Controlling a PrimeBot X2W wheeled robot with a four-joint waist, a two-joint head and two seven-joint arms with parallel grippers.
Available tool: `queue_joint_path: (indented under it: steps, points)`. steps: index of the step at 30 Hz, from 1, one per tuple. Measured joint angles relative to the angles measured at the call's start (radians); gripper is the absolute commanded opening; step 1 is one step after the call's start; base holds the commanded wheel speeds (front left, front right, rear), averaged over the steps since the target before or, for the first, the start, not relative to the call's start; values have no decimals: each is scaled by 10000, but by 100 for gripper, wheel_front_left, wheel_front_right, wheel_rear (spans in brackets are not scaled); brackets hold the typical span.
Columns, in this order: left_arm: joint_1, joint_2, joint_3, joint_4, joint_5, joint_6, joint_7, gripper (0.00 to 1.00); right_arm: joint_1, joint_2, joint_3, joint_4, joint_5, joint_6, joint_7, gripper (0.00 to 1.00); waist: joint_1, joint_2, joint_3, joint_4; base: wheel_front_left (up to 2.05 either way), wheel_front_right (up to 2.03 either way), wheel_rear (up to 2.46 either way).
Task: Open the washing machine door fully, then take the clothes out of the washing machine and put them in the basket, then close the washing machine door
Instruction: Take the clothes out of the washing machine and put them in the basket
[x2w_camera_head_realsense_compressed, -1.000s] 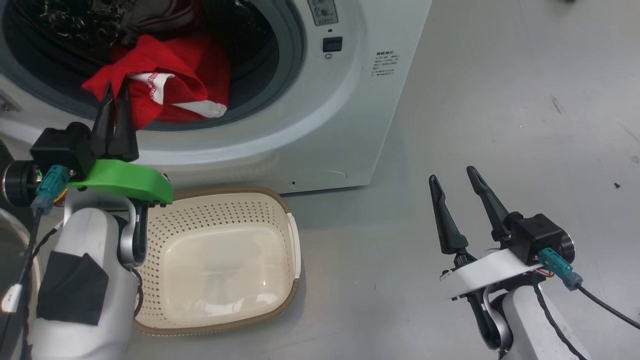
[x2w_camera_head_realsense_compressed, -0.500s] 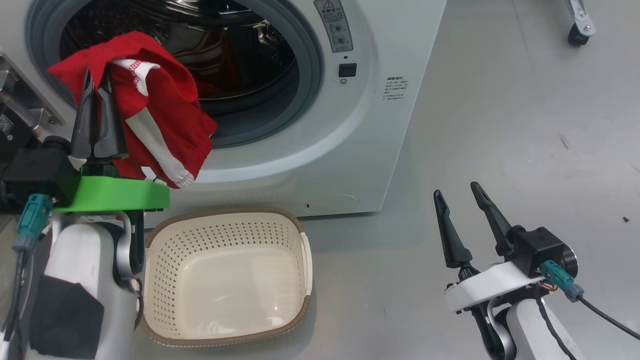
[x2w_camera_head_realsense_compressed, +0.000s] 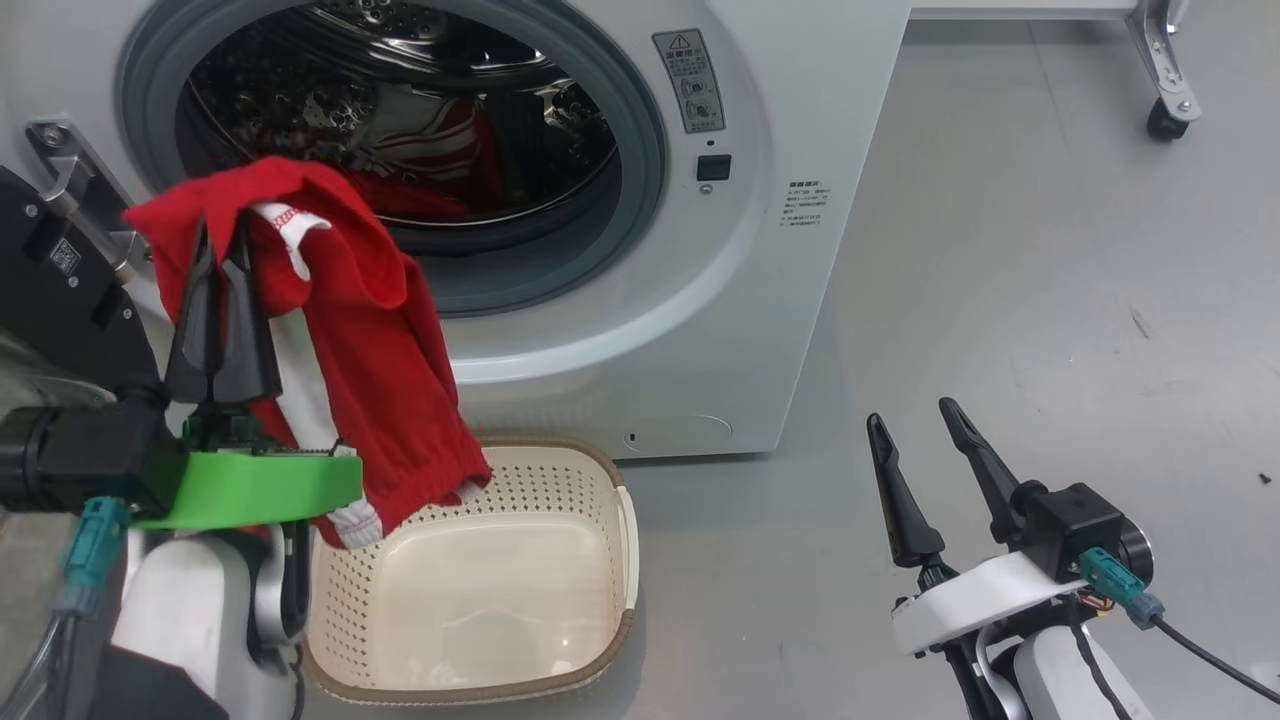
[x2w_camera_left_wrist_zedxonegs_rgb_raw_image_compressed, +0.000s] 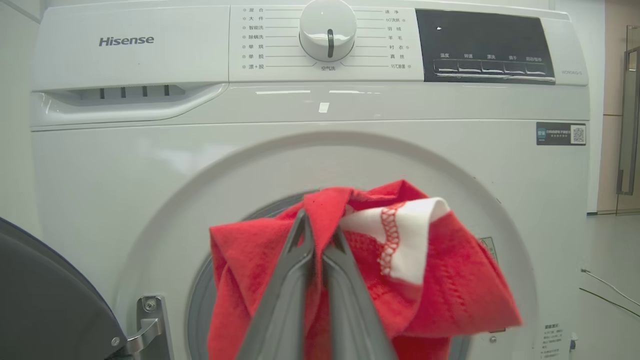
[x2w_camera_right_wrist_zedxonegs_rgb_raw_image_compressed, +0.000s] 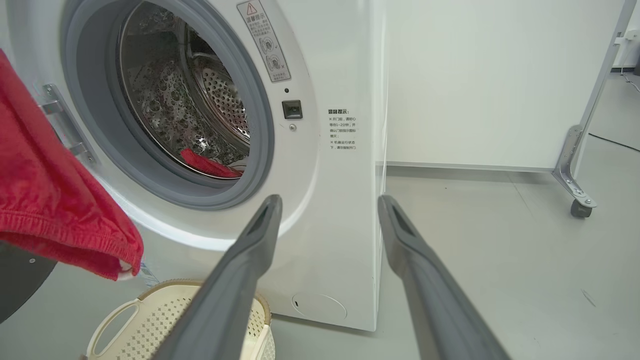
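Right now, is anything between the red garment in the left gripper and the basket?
Nothing visible. The red garment hangs from the shut left gripper, and its hem seems to hang just above the far left rim of the basket. The right gripper stands open off to the right, apart from both.

A smooth grey floor (x2w_camera_head_realsense_compressed: 1020, 260) is shining softly under the light. A white wall (x2w_camera_right_wrist_zedxonegs_rgb_raw_image_compressed: 480, 75) is standing behind it. A metal leg (x2w_camera_right_wrist_zedxonegs_rgb_raw_image_compressed: 575, 165) is resting on a small black wheel (x2w_camera_right_wrist_zedxonegs_rgb_raw_image_compressed: 581, 209) by the wall.
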Motion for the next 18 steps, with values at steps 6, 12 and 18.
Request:
queue_joint_path:
  steps: [6, 12, 18]
  points:
    - [886, -46, -255, -6, -17, 31, 0, 0, 37, 0, 33, -21, 0, 52, 0, 100, 0, 0, -3, 39, 0, 0, 0]
    - [1607, -69, -516, 50, -109, 31, 6, 0, 41, 0, 65, -119, -88, 54, 0, 100, 0, 0, 191, 56, 0, 0, 0]
    - [2081, -79, -648, 512, -355, 21, 222, 0, 27, 0, 119, -272, -121, 77, 0, 100, 0, 0, 587, 26, 0, 0, 0]
